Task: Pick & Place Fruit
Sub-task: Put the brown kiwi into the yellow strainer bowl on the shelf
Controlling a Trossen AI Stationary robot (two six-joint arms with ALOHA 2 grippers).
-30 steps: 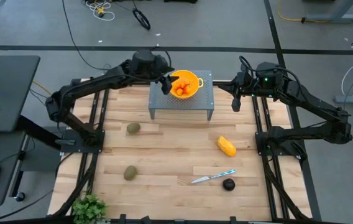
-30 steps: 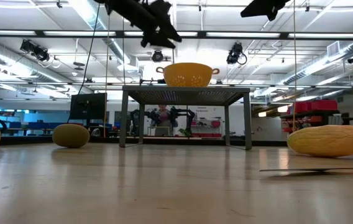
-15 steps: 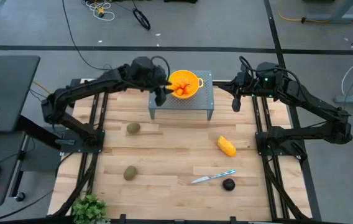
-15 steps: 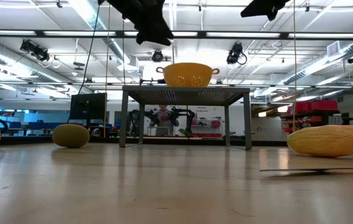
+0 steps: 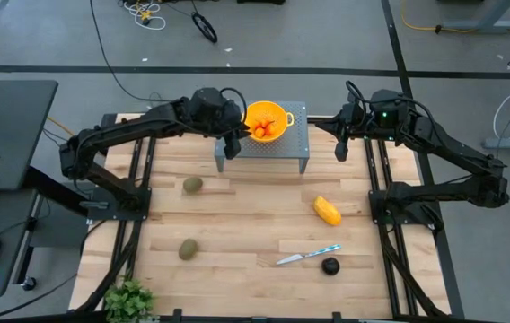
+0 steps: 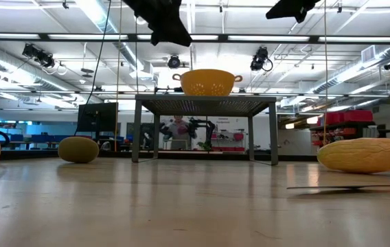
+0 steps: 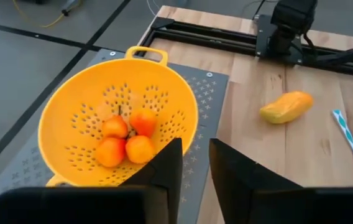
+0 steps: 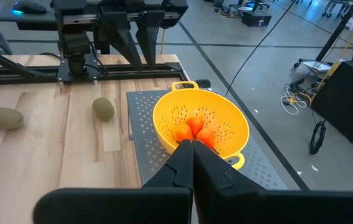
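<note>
From overhead I see a pale wooden worktop (image 5: 237,224) on grey floor, with a grey perforated stand (image 5: 277,151) at upper centre carrying a yellow bowl (image 5: 277,112) of small orange-red fruits (image 5: 261,131). Two olive-brown ovals (image 5: 192,185) lie centre-left and lower left, the yellow-orange oblong (image 5: 327,212) right of centre, the dark round fruit (image 5: 329,266) lower right, just beside a knife (image 5: 309,256). The left tool (image 5: 230,142) hangs at the stand's left edge; the right tool (image 5: 342,148) waits right of the stand.

At worktop level, a bright hall with ceiling lights fills the background; the stand blocks the middle.

My left wrist camera shows four orange fruits in the bowl, the tool's fingers (image 7: 167,165) narrowly parted and empty.

My right wrist camera shows its tool pressed closed, empty.
</note>
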